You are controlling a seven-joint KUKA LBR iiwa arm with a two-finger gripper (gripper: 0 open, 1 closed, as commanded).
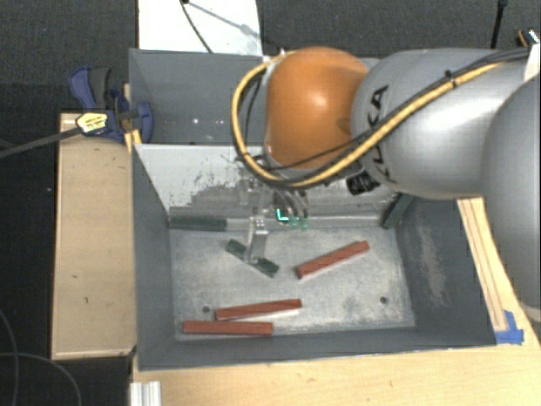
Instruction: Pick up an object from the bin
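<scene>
The arm [439,117] reaches in from the right, its orange-capped wrist bent downward so the gripper [262,240] hangs at the middle of the bin [152,269], right over a slanting dark green stick [239,250]; I cannot tell how wide its grip stands.

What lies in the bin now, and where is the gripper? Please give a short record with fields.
bin: grey metal bin
gripper: gripper low near the bin's middle, over the short dark green bar
left rear: long dark green bar
right of middle: slanted red-brown bar
front: farther red-brown bar and nearer red-brown bar, lying close together
</scene>
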